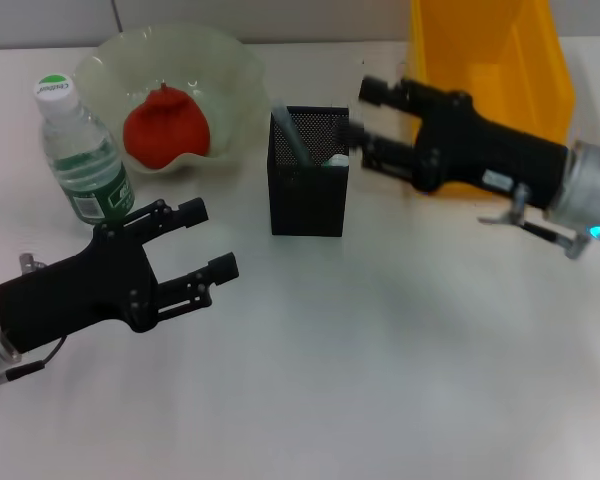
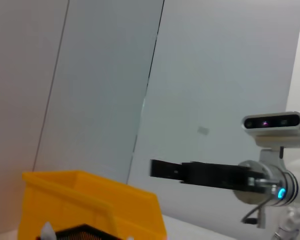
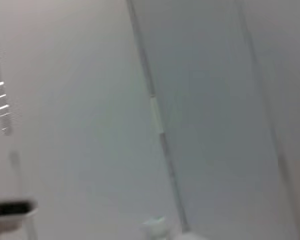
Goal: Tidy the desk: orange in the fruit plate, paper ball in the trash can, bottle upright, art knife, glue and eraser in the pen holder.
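Note:
An orange-red fruit [image 1: 165, 128] lies in the pale green fruit plate [image 1: 230, 70] at the back left. A clear bottle [image 1: 80, 150] with a green label stands upright beside the plate. The black mesh pen holder [image 1: 308, 190] stands in the middle, with a grey stick-like item [image 1: 290, 135] and a white item [image 1: 336, 158] inside. My right gripper [image 1: 365, 120] is open just beside the holder's upper right rim, with nothing seen in it. My left gripper [image 1: 215, 238] is open and empty above the table, in front of the bottle. No paper ball is in view.
A yellow bin [image 1: 490, 60] stands at the back right, behind my right arm; it also shows in the left wrist view [image 2: 90, 205], with my right arm [image 2: 215, 175] beyond it. The right wrist view shows mostly a wall, with part of my left arm's camera at the lower left.

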`<state>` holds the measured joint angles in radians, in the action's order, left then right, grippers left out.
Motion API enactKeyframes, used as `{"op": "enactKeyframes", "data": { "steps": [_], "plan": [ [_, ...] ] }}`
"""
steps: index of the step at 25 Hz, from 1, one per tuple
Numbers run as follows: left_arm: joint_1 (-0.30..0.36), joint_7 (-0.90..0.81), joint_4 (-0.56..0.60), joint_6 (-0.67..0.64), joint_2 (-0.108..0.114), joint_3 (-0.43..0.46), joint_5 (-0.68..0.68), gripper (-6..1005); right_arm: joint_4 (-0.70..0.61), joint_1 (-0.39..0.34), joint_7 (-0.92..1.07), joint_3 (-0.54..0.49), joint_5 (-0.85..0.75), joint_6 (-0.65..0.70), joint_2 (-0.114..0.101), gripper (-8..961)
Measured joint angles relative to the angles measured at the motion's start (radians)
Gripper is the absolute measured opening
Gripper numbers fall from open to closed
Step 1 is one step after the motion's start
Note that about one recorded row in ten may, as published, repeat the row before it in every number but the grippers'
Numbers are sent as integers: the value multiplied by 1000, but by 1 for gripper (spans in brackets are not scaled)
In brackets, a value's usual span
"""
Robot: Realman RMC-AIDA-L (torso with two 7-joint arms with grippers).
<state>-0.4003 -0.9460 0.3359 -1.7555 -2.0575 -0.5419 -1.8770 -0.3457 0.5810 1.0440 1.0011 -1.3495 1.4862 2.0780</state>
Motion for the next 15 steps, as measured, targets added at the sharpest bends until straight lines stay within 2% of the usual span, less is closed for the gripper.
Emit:
{"op": "enactKeyframes", "data": {
  "steps": [1,2,6,10,11,15],
  "plan": [
    [-12,-41,9,1,10,-5,-19,777,-42,-25,36,-1,-65,48,-6,679],
    [-12,-41,9,1,10,-5,-19,778,-42,-25,36,-1,-65,48,-6,679],
    [-34,-142,55,-12,22,-7,-105,778,-87,-57,60,-11,-221,185,-23,679],
    [-39,-167,76,-15,22,-9,-153,779,-92,-62,83,-9,-297,203,-28,680],
    [-44,-171,78,-15,22,-10,-167,779,-101,-55,115,-6,-370,209,-30,680],
    [-76,-210,78,-19,30,-20,-222,779,-112,-50,120,-4,-419,205,-19,680]
  ]
}}
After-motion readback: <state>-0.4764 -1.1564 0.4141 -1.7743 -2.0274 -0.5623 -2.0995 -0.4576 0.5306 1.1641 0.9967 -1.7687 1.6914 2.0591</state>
